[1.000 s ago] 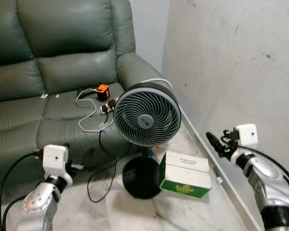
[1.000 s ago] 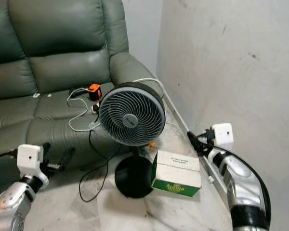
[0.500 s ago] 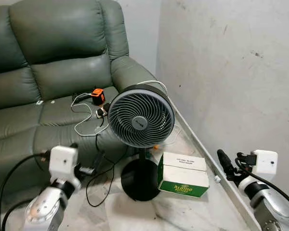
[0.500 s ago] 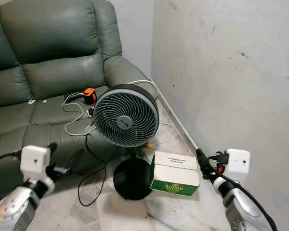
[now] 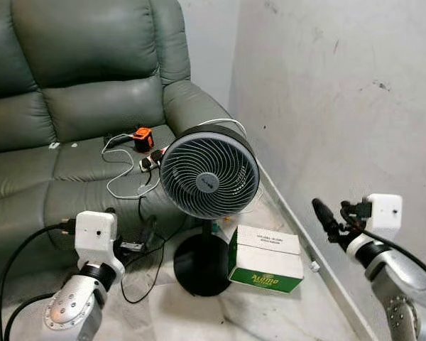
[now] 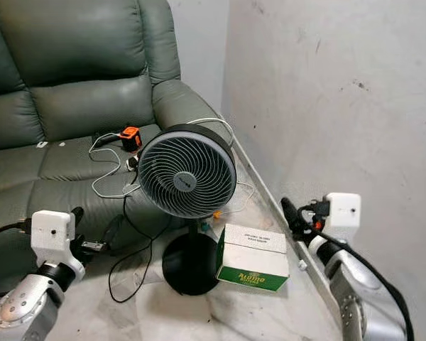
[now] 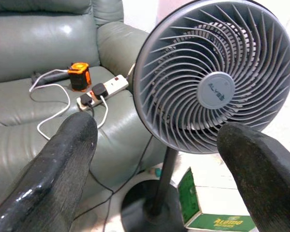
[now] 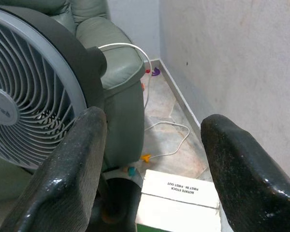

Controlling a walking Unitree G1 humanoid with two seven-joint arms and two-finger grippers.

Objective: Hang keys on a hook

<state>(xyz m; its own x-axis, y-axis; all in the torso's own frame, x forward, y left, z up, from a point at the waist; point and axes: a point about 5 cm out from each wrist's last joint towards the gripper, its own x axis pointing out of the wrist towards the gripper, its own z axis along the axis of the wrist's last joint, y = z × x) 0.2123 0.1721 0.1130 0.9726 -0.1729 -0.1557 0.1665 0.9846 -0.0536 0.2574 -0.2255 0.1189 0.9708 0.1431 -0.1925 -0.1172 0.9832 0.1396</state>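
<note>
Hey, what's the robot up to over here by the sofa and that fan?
Nothing is being handled. The robot faces a standing fan on the floor between a green sofa and the wall, with a green and white box beside the fan's base. Both arms are raised; the left end effector and right end effector are open and empty. A power strip and an orange item lie on the sofa seat.

This is a lived-in home, a living-room corner: a green leather sofa (image 5: 71, 106) stands against a scuffed white wall (image 5: 341, 92), with a power strip (image 7: 102, 90) and white charging cables on its seat (an orange gadget (image 5: 143, 138) beside them). A standing fan (image 5: 209, 177) and a cardboard box (image 5: 266, 259) sit on the marble-tile floor (image 5: 270, 312).
</note>
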